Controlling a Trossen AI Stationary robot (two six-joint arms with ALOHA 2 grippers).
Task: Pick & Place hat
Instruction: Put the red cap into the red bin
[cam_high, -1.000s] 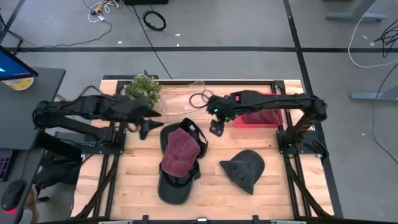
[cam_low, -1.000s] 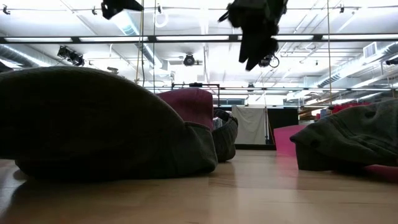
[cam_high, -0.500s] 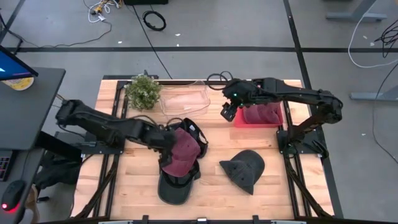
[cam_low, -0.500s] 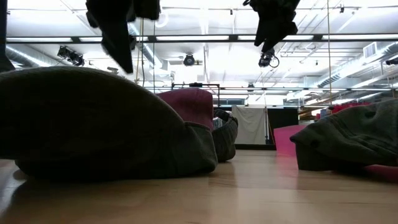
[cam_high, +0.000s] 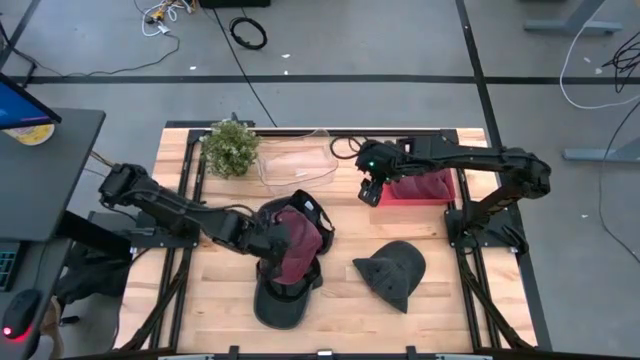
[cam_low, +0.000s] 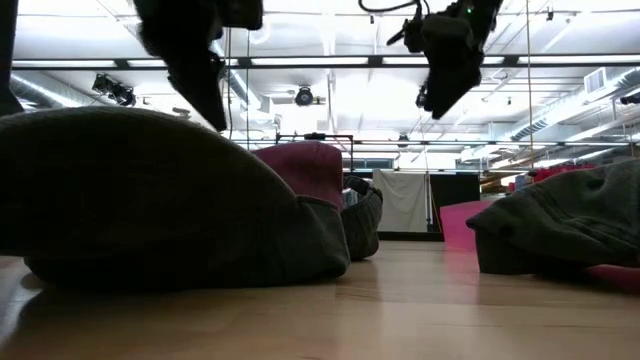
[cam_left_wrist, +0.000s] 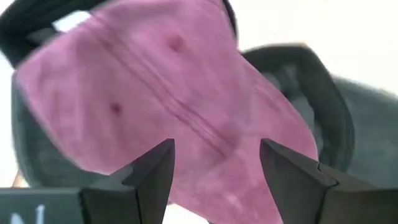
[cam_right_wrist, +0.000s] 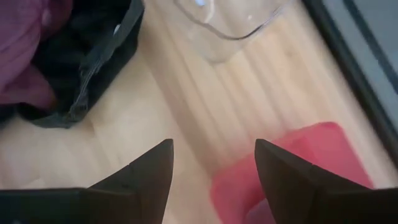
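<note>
1. high view: the left gripper (cam_high: 262, 240) sits at the left edge of the maroon hat (cam_high: 296, 240), which lies on a dark hat (cam_high: 282, 300) near the middle of the table (cam_high: 220, 300). a grey hat (cam_high: 393, 272) lies apart to the right. the right gripper (cam_high: 369, 190) hovers beside the red bin (cam_high: 420, 186), near a clear tray (cam_high: 296, 160).
2. low view: both grippers hang above the hats.
3. left wrist view: its fingers (cam_left_wrist: 146, 180) stand open, with the maroon hat (cam_left_wrist: 168, 106) just beyond them.
4. right wrist view: its fingers (cam_right_wrist: 146, 174) are spread open and empty above bare table (cam_right_wrist: 168, 118), by the red bin (cam_right_wrist: 292, 168).
</note>
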